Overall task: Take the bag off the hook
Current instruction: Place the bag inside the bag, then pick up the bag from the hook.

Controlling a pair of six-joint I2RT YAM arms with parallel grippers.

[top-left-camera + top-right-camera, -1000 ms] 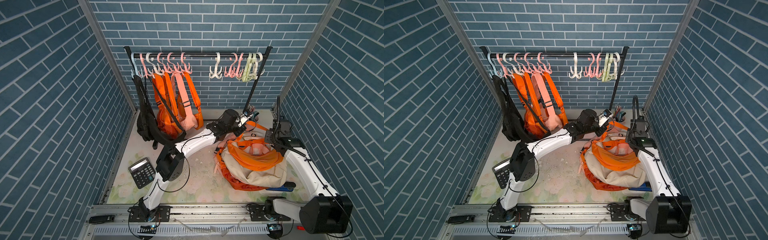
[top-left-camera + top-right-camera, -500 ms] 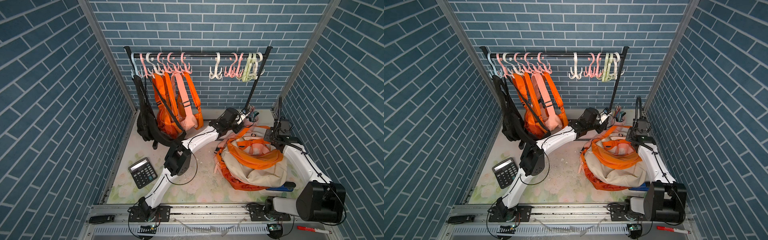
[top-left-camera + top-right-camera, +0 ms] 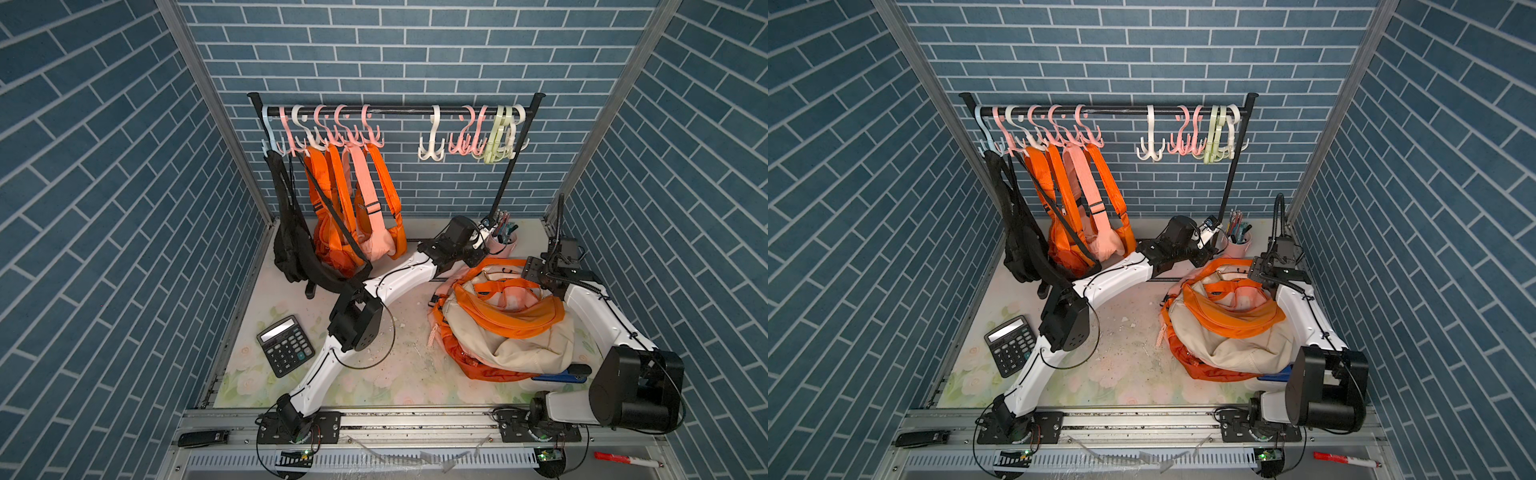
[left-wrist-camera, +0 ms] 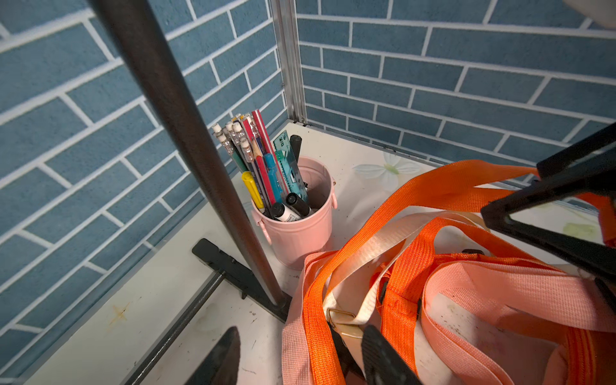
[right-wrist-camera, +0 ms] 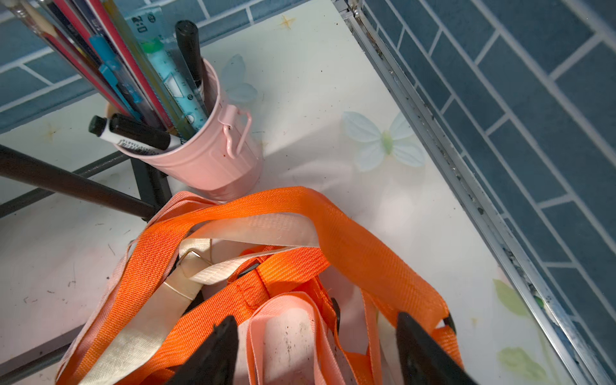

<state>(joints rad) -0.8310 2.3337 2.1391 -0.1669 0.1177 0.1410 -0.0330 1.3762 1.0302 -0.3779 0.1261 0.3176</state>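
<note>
An orange and cream bag [image 3: 511, 332] [image 3: 1229, 332] lies slumped on the table at the right, off the hooks, with its straps [image 4: 416, 200] [image 5: 300, 206] loose on top. My left gripper [image 4: 303, 350] [image 3: 482, 259] is open, with an orange and a pink strap lying slack between its fingers. At the bag's far right edge my right gripper [image 5: 318, 330] [image 3: 532, 270] is open astride a pink strap loop and grips nothing. Further orange bags [image 3: 353, 224] and a black bag [image 3: 291, 232] hang from hooks at the rail's [image 3: 395, 110] left end. An empty white hook [image 3: 430, 143] hangs mid-rail.
A pink cup of pens [image 3: 505, 245] [image 4: 300, 226] [image 5: 200, 160] stands beside the rack's right post [image 4: 186, 133], right by both grippers. A calculator [image 3: 286, 345] lies front left. A blue-handled tool [image 3: 561, 376] sticks out from under the bag. Brick walls close in on three sides.
Both grippers have gone from shut to open and let the straps drop onto the bag. The left arm's elbow has swung right and the right arm's shoulder has turned.
</note>
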